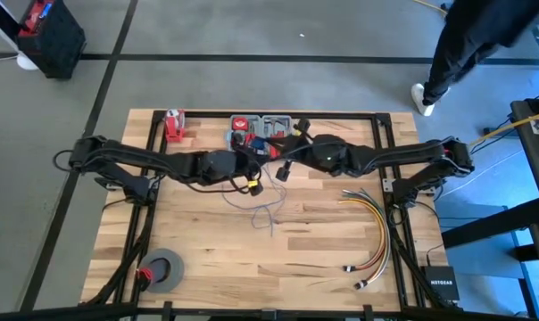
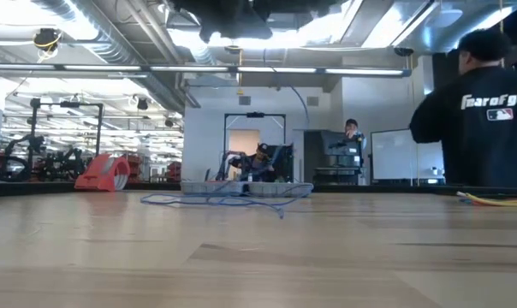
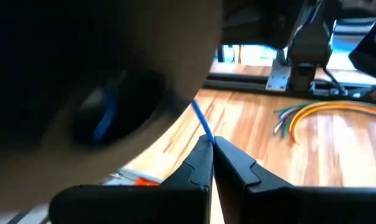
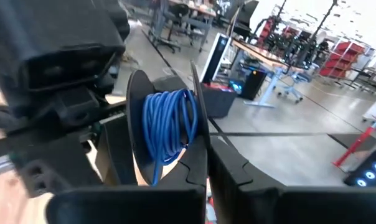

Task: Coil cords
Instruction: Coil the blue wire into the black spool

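Observation:
Both arms meet above the table's middle. My right gripper (image 4: 205, 149) is shut on a black spool (image 4: 138, 93) that carries a coil of blue cord (image 4: 170, 124). My left gripper (image 3: 211, 144), just left of the spool, is shut on a strand of the same blue cord (image 3: 200, 121). In the high view the left gripper (image 1: 252, 171) and the right gripper (image 1: 283, 168) nearly touch. The loose rest of the cord (image 1: 265, 212) lies in slack loops on the wood below them and also shows in the low view as a flat tangle of cord (image 2: 228, 198). My left gripper pinches a single strand of the cord (image 3: 206, 133) between its fingertips. The strand runs straight out from the tips toward the dark, blurred spool close in front of them. My right gripper pinches the rim of the spool's thin flange (image 4: 202, 127) between its two fingers, coming in roughly level. The spool is lifted clear of the table, with the blue coil just beyond the held flange.
A bundle of yellow, orange and red cables (image 1: 372, 232) lies at the right. A grey tape roll (image 1: 162, 267) sits near the front left corner. A tray of small parts (image 1: 265, 129) and a red object (image 1: 174, 125) stand at the far edge. A person (image 1: 457, 45) stands beyond the far right corner.

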`<state>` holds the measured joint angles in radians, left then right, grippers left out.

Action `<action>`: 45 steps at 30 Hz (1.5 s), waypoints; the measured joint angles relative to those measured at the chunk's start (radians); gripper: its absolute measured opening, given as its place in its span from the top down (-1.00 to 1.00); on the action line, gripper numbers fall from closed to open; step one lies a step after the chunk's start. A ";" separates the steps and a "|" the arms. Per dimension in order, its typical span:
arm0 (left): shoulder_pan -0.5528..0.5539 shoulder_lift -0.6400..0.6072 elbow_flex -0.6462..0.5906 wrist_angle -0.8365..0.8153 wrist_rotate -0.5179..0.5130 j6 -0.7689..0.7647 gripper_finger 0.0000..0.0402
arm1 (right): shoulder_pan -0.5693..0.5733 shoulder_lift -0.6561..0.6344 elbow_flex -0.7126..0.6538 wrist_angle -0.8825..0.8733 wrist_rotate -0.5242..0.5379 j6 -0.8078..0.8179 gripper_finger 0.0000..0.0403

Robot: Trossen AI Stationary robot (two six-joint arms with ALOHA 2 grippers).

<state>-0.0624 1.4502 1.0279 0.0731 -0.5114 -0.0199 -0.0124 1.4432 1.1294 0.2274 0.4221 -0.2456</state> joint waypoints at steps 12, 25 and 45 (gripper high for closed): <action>-0.002 0.000 -0.001 0.005 0.013 0.001 0.99 | 0.039 -0.093 0.107 -0.087 -0.012 -0.028 0.97; -0.002 0.003 -0.004 -0.025 0.011 0.020 0.99 | 0.063 -0.094 0.239 -0.292 -0.013 -0.048 0.97; 0.014 -0.220 -0.012 -0.335 -0.212 0.076 0.99 | 0.110 -0.076 0.180 -0.712 0.065 0.002 0.97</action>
<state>-0.0486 1.2298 1.0164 -0.2620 -0.7238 0.0558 0.0975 1.3674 1.3089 -0.4848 0.4871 -0.2436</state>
